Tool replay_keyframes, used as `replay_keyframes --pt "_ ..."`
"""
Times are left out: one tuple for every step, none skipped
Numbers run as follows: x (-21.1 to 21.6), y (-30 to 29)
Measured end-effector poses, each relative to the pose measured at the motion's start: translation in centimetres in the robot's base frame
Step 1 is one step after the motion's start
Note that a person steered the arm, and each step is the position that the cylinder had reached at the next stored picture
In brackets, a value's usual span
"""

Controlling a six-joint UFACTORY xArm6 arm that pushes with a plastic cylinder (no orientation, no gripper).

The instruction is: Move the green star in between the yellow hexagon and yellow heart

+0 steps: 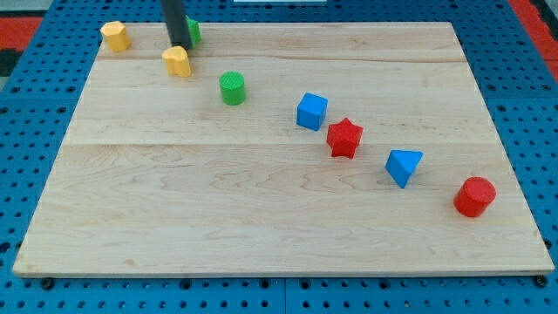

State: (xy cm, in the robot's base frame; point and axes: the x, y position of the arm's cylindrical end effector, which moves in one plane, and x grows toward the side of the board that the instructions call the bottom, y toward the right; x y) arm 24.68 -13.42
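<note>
The rod comes down at the view's top left and my tip [178, 45] rests on the board. The green star [193, 31] is just behind and to the right of the rod, mostly hidden by it, touching or nearly touching it. The yellow heart [177, 61] lies just below my tip. The yellow hexagon [115, 36] sits further left, near the board's top left corner.
A green cylinder [232, 88] lies right of the heart. A blue cube [311, 112], a red star [344, 137], a blue triangular block [403, 167] and a red cylinder [474, 196] run diagonally toward the view's bottom right. The wooden board [279, 218] lies on a blue pegboard.
</note>
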Motion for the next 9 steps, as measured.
replay_keyframes --pt "0.0 5.3" --pt "-4.1 9.4" --pt "-5.4 9.9" --pt "-5.5 7.3" --pt "-5.5 2.8" --pt "-5.4 -0.8" --pt "-3.7 -1.3" --pt "-2.3 -1.6" --pt "-1.9 -2.2"
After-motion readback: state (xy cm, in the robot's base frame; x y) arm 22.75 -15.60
